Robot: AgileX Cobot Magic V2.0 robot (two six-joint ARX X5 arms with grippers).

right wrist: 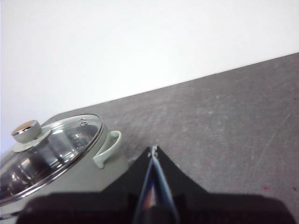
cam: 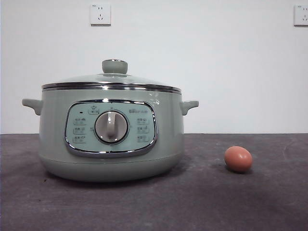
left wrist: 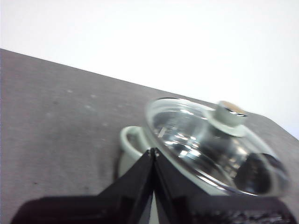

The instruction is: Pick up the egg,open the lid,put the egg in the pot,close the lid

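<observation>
Wrist views show left fingers (left wrist: 153, 151) and right fingers (right wrist: 153, 150) both clenched, grasping nothing.

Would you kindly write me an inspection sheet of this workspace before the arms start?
Surface: dark grey table, faintly scuffed.
Pot: upright, control dial facing the front camera.
Lid: seated on the pot, knob up.
Egg: on the table beside the pot, apart from it.
Clutter: nothing seen.
Left gripper: jaws shut, empty, above the table near the pot.
Right gripper: jaws shut, empty, also near the pot.
Cables: nothing seen.
Surroundings: white wall with two sockets.
</observation>
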